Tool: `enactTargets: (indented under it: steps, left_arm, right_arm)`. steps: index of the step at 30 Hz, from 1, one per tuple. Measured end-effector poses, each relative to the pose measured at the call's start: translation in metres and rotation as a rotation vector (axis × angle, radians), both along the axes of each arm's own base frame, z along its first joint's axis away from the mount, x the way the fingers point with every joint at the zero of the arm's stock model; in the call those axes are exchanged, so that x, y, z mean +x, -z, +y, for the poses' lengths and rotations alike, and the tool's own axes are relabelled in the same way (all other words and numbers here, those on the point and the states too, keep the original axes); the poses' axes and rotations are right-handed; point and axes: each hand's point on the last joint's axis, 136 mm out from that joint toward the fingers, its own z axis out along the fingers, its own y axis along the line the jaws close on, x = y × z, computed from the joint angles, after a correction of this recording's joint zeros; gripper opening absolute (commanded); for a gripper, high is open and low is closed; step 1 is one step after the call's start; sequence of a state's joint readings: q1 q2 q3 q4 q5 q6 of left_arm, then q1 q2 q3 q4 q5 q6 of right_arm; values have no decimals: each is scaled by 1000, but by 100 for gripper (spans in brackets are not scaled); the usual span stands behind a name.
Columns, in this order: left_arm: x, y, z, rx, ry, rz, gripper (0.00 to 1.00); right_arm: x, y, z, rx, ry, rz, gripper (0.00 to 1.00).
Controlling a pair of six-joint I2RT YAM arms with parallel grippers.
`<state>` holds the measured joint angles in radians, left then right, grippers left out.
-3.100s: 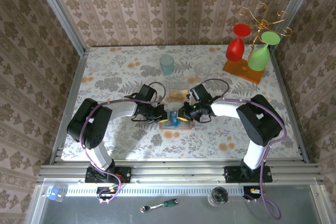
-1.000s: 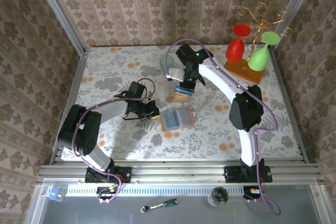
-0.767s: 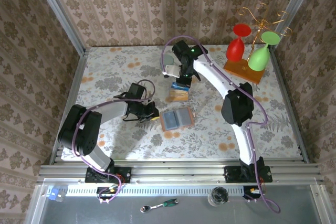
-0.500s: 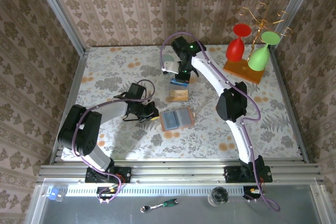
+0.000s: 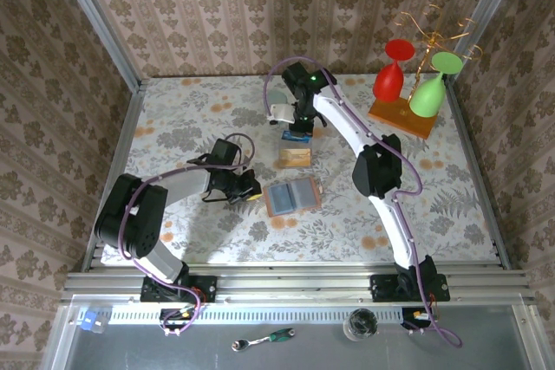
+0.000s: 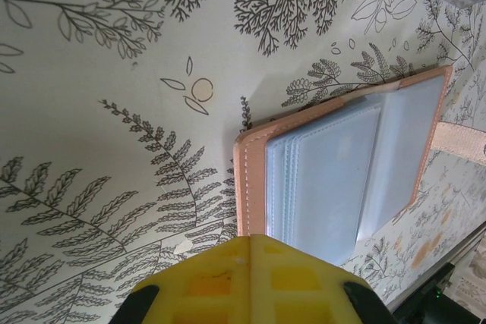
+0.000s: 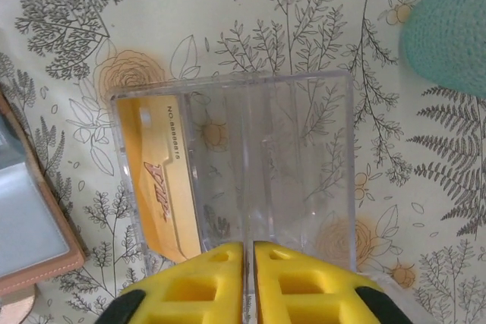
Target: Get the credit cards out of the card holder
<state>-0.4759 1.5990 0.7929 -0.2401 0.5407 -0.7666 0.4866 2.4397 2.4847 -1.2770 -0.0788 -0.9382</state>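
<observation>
1. Since about three seconds ago, the right gripper point(image 7: 248, 252) has swung away from the card holder point(image 5: 291, 196) to the far middle of the bench point(image 5: 191, 127). The left gripper point(image 6: 250, 271) has backed off to the holder's left.
2. The card holder lies open like a book near the middle of the bench, its grey-blue sleeves facing up and looking empty.
3. The orange-tan credit card point(image 7: 163, 195) lies inside a clear plastic tray point(image 7: 304, 157), just beyond the holder.
4. The blue-teal credit card point(image 5: 297, 136) shows in the top view at the tip of the right gripper, just past the tray.
5. The right gripper's fingers stand almost together with a thin slit between them. I cannot tell whether they are clamping the blue card.
6. The left gripper is clenched on nothing and hangs just beside the holder's brown edge.
7. Progress, as a judgement: both cards appear to be out of the holder. Only setting the blue card down seems left.
8. Writing: the orange card carries a line starting "NO." followed by digits, mostly eights, and a script logo too small to read.
</observation>
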Motion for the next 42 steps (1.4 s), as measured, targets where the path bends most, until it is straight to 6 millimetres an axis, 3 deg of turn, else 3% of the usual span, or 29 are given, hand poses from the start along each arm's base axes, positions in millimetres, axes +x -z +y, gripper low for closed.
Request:
enactTargets:
  steps: [10,18,27,42]
  left_arm:
    - [1,0,0,2,-2,-1,3]
    - [1,0,0,2,-2,-1,3]
    - [1,0,0,1,-2,-1,3]
    - [-8,0,-18,-20,32,-15,0]
  right_arm:
    - [33,-3,-2,-25,41,-140,18]
    - [33,19,-3,-33,64,-118,18]
    - [27,41,-6,-45,85,-83,24]
    - [2,12,-18,29,227,-109,31]
